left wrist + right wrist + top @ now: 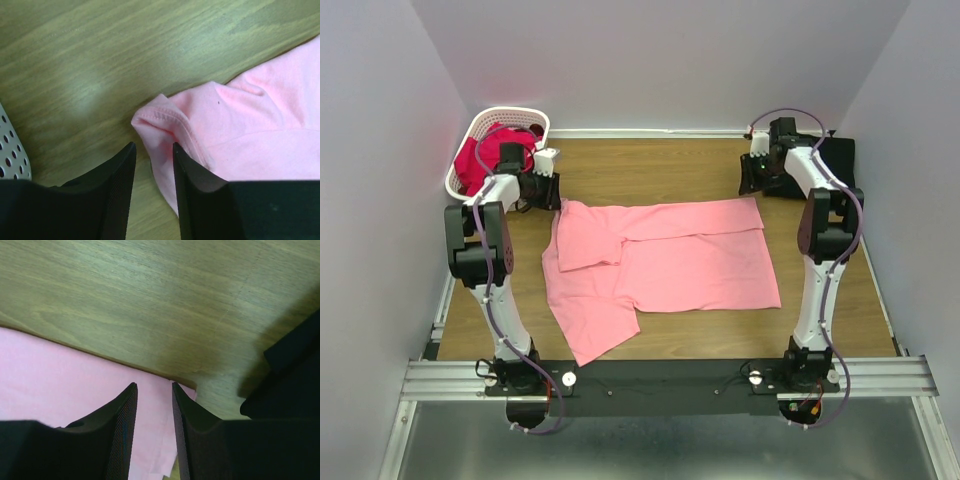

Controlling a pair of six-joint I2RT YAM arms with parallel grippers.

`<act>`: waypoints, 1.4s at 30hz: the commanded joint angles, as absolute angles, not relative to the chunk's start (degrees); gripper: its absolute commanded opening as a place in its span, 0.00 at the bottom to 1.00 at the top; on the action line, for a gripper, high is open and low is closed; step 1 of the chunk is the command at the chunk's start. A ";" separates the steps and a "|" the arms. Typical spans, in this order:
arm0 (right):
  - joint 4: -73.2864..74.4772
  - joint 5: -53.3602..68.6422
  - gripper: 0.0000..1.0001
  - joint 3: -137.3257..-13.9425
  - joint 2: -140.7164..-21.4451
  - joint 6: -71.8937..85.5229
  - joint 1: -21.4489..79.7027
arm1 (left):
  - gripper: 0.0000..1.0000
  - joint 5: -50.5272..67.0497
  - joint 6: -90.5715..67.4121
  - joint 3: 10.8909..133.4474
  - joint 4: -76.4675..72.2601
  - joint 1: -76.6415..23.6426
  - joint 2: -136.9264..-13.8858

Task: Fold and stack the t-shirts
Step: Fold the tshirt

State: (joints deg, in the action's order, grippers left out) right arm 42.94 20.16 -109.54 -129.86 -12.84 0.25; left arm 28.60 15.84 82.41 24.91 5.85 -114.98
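The salmon-pink t-shirt (660,262) is lying spread and partly folded on the wooden surface (650,165). The left gripper (154,148) is hovering over its far left corner and the right gripper (154,388) over its far right corner, both released, jaws parted around nothing. Magenta-red t-shirts (473,162) are sitting bunched in the white basket (510,112).

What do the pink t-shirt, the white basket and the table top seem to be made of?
Pink t-shirt: soft matte knit, likely cotton; creases, stitched hem.
Basket: white plastic, probably; moulded holes.
Table top: wood or wood-look laminate; grain lines, slight sheen.
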 commanded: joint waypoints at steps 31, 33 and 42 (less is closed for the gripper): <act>44.74 17.22 0.40 -111.71 -132.37 -12.92 0.79 | 0.35 19.60 11.08 84.02 20.92 5.89 -105.39; 44.74 17.92 0.40 -111.97 -131.14 -12.66 0.79 | 0.35 19.07 11.07 84.20 21.01 5.36 -104.33; 45.09 20.92 0.41 -116.72 -131.66 -11.34 2.45 | 0.32 14.95 13.01 87.80 23.11 0.62 -109.68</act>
